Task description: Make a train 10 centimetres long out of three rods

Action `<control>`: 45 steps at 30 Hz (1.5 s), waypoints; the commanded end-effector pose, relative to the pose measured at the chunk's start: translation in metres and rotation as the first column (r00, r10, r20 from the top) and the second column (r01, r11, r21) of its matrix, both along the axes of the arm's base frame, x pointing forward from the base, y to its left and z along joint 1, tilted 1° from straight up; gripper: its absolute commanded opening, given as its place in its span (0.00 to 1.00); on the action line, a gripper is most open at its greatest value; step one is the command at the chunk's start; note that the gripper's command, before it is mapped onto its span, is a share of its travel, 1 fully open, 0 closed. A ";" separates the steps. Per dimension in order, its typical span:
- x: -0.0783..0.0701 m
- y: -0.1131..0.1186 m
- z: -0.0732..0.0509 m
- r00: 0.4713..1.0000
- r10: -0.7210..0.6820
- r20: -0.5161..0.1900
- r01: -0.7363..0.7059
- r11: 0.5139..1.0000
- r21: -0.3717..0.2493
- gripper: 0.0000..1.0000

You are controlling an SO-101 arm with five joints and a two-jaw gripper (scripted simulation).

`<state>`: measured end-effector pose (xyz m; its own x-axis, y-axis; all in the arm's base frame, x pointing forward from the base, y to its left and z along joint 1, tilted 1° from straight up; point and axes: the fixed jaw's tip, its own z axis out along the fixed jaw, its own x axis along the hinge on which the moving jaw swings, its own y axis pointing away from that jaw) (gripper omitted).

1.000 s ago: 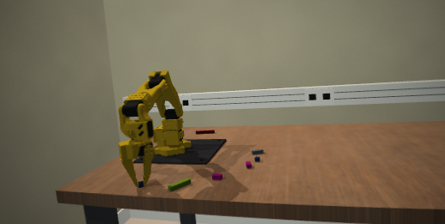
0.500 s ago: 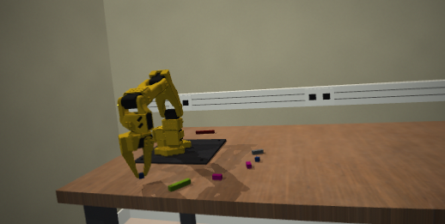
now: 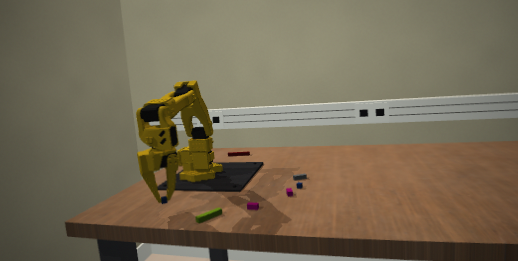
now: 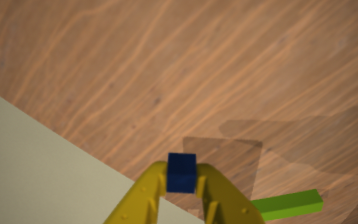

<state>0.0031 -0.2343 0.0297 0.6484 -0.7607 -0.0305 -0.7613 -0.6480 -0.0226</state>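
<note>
gripper (image 4: 182,186) clamped on blue rod (image 4: 181,172), near front-left table (image 3: 350,229) edge

blue rod is a cube, no readable long axis; pinched at the fingertips, whether it touches the wood i can't tell. lime rod (image 3: 208,214) lies flat just beyond, long axis running left-right, its end cut off in the wrist view. farther: two magenta rods (image 3: 253,205), another blue (image 3: 299,185), grey (image 3: 300,177), red rod (image 3: 238,153) behind the base plate (image 3: 247,174). no writing visible.

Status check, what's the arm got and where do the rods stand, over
Tool shut on blue rod, near table's front left edge. Lime rod lies close by. No train laid yet. Nothing in the way.
</note>
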 end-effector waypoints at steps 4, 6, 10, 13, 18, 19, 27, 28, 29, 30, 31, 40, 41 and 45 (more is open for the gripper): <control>0.004 -0.002 0.005 1.000 0.000 0.002 0.000 1.000 -0.019 0.00; 0.006 -0.002 0.005 1.000 -0.002 0.001 0.002 1.000 -0.019 0.00; 0.010 -0.002 0.005 1.000 -0.007 0.001 0.007 1.000 -0.019 0.00; 0.014 -0.001 0.005 1.000 -0.011 0.000 0.011 1.000 -0.018 0.00; 0.028 0.000 0.005 1.000 -0.027 -0.001 0.027 0.999 -0.018 0.00; 0.032 0.001 0.004 1.000 -0.031 -0.002 0.031 0.999 -0.018 0.00; 0.062 0.007 0.004 0.998 -0.067 -0.006 0.067 0.998 -0.017 0.00; 0.062 0.007 0.004 0.998 -0.067 -0.006 0.067 0.998 -0.017 0.00; 0.068 0.009 0.003 0.997 -0.073 -0.006 0.073 0.997 -0.017 0.00; 0.073 0.011 0.003 0.997 -0.080 -0.007 0.080 0.997 -0.017 0.00; 0.079 0.013 0.003 0.996 -0.086 -0.008 0.086 0.996 -0.018 0.00; 0.133 0.042 0.002 0.988 -0.156 -0.016 0.155 0.988 -0.020 0.00; 0.139 0.047 0.001 0.986 -0.164 -0.017 0.164 0.986 -0.021 0.00; 0.151 0.057 0.001 0.983 -0.182 -0.019 0.181 0.983 -0.022 0.00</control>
<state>0.1448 -0.1821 0.0325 0.5218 -0.8529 -0.0155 -0.8530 -0.5219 0.0038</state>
